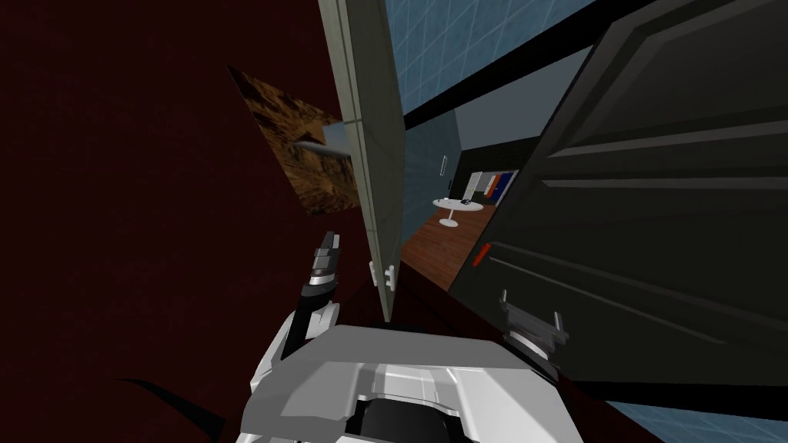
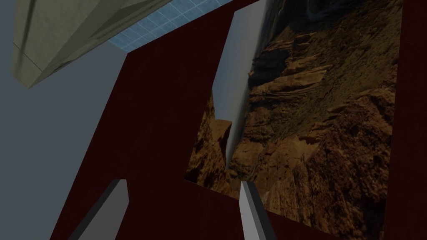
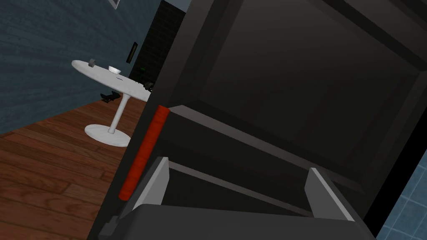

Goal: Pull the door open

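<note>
A black panelled door point(image 1: 654, 192) stands ajar at my right, with a short red bar handle point(image 1: 481, 254) near its free edge. My right gripper point(image 1: 530, 306) is open close in front of the door's lower panel. In the right wrist view the red handle point(image 3: 144, 152) lies just outside one finger point(image 3: 157, 179), not between the two, and the black door point(image 3: 292, 83) is behind the open right gripper point(image 3: 237, 183). My left gripper point(image 1: 331, 240) is raised by a dark red wall, and the left wrist view shows this left gripper point(image 2: 181, 204) open and holding nothing.
A grey-green slab point(image 1: 373, 154) seen edge-on, with a small white handle point(image 1: 382, 275), stands between my arms. Through the gap beside the black door, a wooden floor point(image 3: 50, 166) carries a round white pedestal table point(image 3: 112, 79). The dark red wall point(image 1: 154, 192) is close on my left.
</note>
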Motion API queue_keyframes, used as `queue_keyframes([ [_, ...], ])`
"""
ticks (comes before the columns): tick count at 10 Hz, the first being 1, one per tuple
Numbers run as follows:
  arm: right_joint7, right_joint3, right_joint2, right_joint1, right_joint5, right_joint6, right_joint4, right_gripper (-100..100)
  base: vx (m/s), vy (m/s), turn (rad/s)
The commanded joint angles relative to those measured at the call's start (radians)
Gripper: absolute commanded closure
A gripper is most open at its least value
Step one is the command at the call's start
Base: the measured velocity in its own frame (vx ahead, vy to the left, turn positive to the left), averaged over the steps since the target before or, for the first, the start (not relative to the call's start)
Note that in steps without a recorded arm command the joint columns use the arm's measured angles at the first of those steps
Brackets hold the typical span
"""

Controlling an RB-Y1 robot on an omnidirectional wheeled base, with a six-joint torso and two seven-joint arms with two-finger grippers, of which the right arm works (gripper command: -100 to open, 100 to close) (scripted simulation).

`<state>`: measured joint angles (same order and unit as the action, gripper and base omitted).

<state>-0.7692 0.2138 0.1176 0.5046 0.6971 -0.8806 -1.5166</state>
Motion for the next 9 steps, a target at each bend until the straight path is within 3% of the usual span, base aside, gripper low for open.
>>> queue_keyframes([
  [1,-0.02,0.004,0.0,0.003,0.02,-0.006,0.02,-100,0.01,-0.037,0.097],
  [6,-0.054,0.01,0.002,0.006,0.053,-0.017,0.058,-100,0.014,-0.026,0.108],
  [9,-0.054,0.01,0.002,0.006,0.053,-0.017,0.058,-100,-0.002,-0.001,-0.011],
])
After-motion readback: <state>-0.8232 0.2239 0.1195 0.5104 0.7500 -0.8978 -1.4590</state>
